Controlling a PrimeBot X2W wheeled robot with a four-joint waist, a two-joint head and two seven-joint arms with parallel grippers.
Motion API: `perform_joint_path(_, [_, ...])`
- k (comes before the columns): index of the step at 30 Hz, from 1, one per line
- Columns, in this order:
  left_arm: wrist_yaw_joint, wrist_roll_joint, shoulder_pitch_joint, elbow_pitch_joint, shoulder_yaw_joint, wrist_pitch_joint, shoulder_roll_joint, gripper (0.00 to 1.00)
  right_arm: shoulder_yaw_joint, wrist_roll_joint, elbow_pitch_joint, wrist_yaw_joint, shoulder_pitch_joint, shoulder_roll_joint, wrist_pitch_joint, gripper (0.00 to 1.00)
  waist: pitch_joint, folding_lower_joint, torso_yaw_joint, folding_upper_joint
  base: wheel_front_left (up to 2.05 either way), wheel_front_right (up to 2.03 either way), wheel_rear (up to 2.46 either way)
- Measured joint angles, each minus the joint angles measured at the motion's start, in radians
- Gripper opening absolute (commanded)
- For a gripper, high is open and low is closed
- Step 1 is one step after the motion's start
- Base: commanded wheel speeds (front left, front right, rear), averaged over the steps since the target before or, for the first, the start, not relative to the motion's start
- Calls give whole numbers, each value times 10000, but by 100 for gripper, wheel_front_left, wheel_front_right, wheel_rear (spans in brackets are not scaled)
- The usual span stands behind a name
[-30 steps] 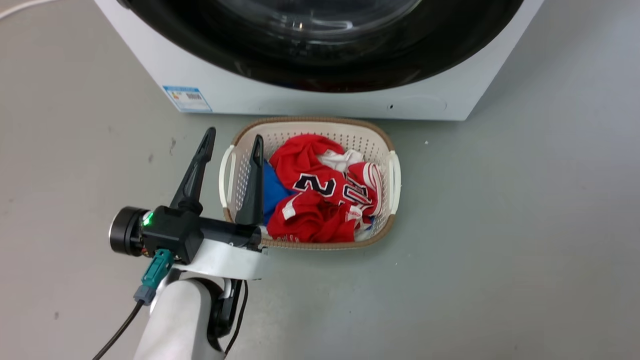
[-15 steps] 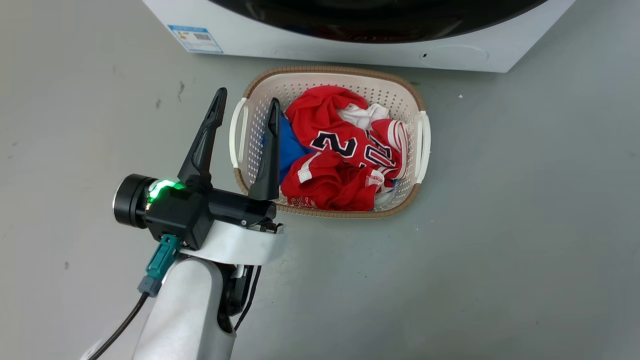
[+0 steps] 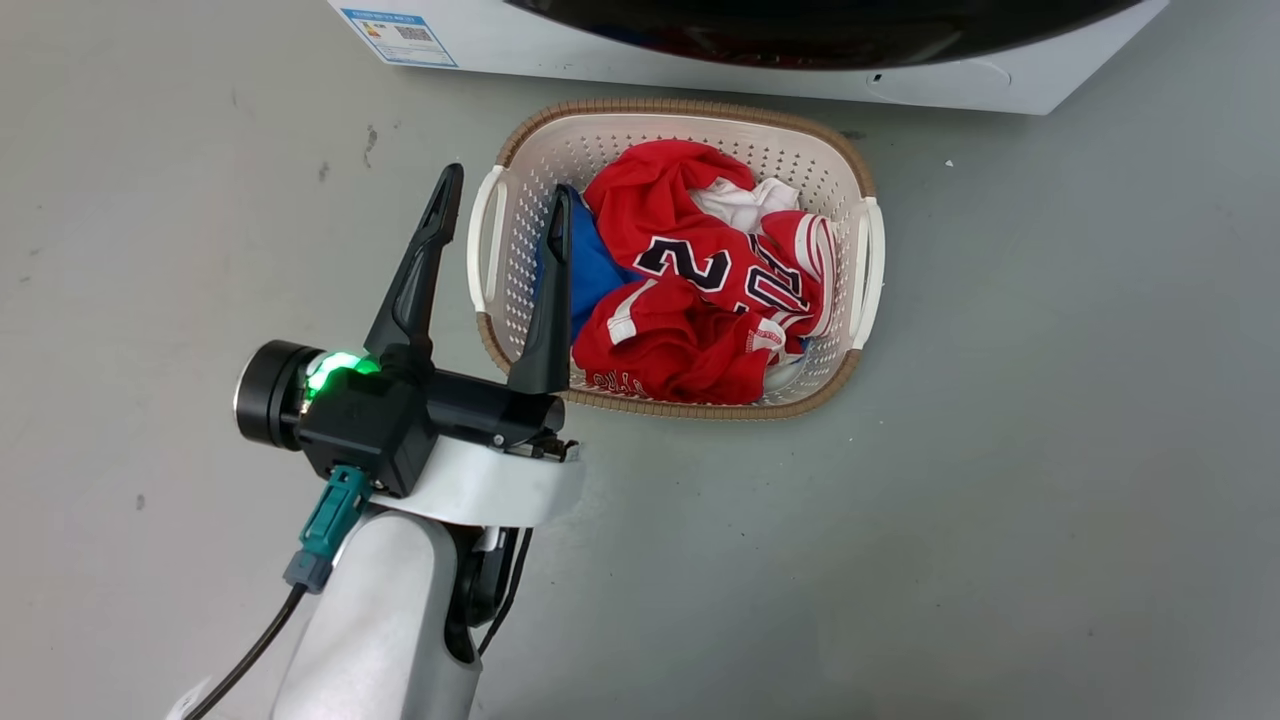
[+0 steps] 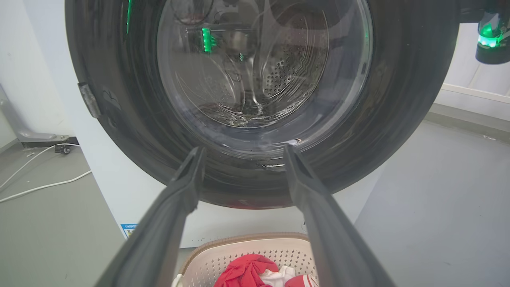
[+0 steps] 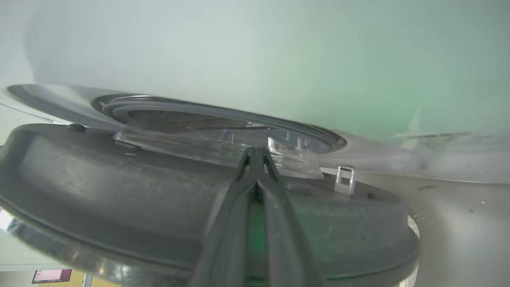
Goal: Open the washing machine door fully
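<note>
Where the right wrist camera looks along its inner side, the washing machine door (image 5: 119,187) stands ajar: a gap shows between its dark inner face and the white front of the washing machine (image 5: 255,52). Its glass bowl window (image 5: 199,145) bulges toward the grey rubber ring (image 5: 223,109), partly drawn out of it. A small metal latch loop (image 5: 344,179) stands up from the inner face, near the door's edge. Fingers of the right gripper (image 5: 257,153) pressed together, nothing visible between them, tips over the inner face just short of the bowl. Contact with the door cannot be told.

Left wrist view: door (image 4: 398,99) seen from the front, glossy black, nearly as wide as the machine (image 4: 119,187). Perforated steel drum (image 4: 287,71) visible through the window (image 4: 223,99). Spread wide, the left gripper (image 4: 243,148) holds nothing, apart from the door, fingertips pointing at its lower part. A white cable (image 4: 40,186) lies on the floor (image 4: 40,239) to the left.

Head view: door's lower black edge (image 3: 820,25) at the top, above the machine's white base (image 3: 600,60) with a blue label (image 3: 398,25). The basket (image 3: 660,135) sits on the grey floor (image 3: 1000,450) just in front of the machine, holding a red jersey (image 3: 700,300) and a blue garment (image 3: 595,270). The left gripper (image 3: 507,182) hovers at the basket's left side, one finger over its rim, the other outside it.
</note>
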Motion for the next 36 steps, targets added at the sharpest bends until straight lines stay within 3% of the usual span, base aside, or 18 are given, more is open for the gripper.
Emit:
perform_joint_path(13, [-98, 44, 90, 309, 192, 0, -2, 100, 993, 711, -1041, -4, 1214, -155, 742, 0, -740, -1, -227, 0, 0, 0, 0])
perform_joint_path(23, [-284, 50, 534, 596, 332, 0, -2, 100, 1942, 1515, -3277, -4, 2547, -677, 447, 0, -1658, -1, -414, 0, 0, 0, 0])
perform_joint_path(36, [-527, 42, 1279, 842, 516, 0, -2, 100, 3012, 2220, -6725, -17, 3899, -1356, -765, 0, -2709, -2, -321, 0, 0, 0, 0])
